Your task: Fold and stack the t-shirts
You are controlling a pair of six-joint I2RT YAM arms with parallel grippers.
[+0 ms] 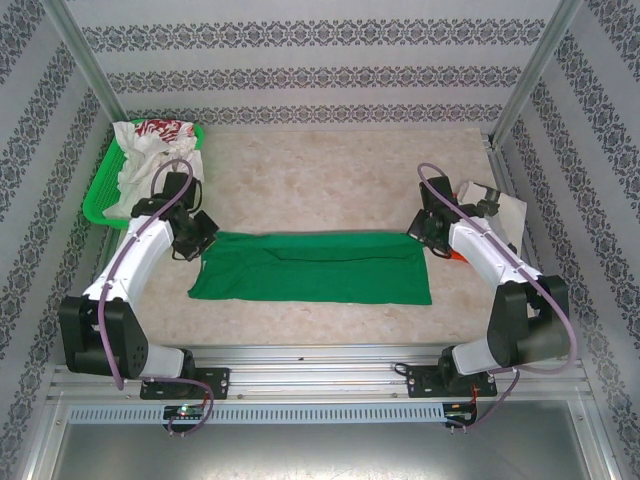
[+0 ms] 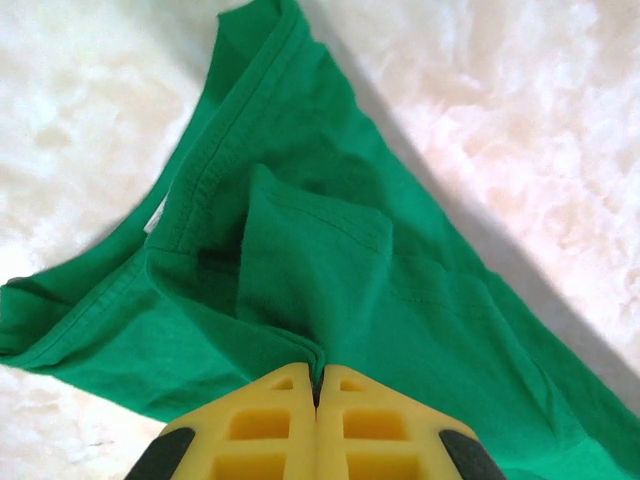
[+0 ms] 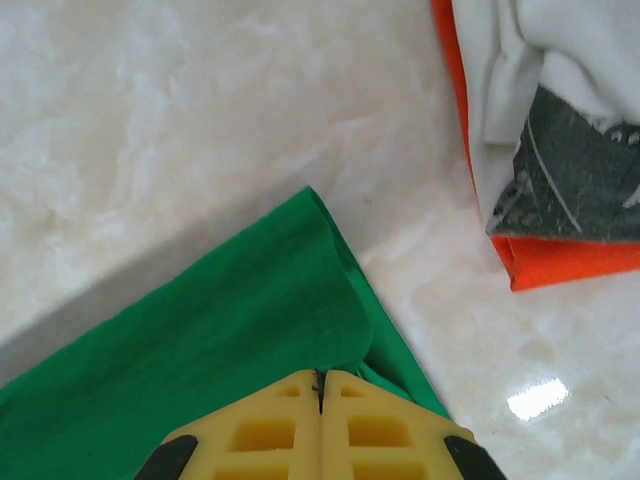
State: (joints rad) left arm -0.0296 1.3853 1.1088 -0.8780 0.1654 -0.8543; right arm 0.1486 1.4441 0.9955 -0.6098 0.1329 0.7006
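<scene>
I find the green shirt (image 1: 312, 267) lying folded on the bench (image 1: 330, 180) at centre frame, its long axis running left to right between the arms, with the left gripper (image 2: 318, 372) pinching its collar end and the right gripper (image 3: 320, 378) pinching its right-hand corner.

Green mesh basket (image 1: 98, 190) at far left of pale marbled table (image 1: 330, 180), patterned walls (image 1: 300, 80) around

Patterned walls (image 1: 300, 40), seemingly marble table (image 1: 330, 170)

Plain bright green t-shirt (image 1: 312, 267)
</scene>
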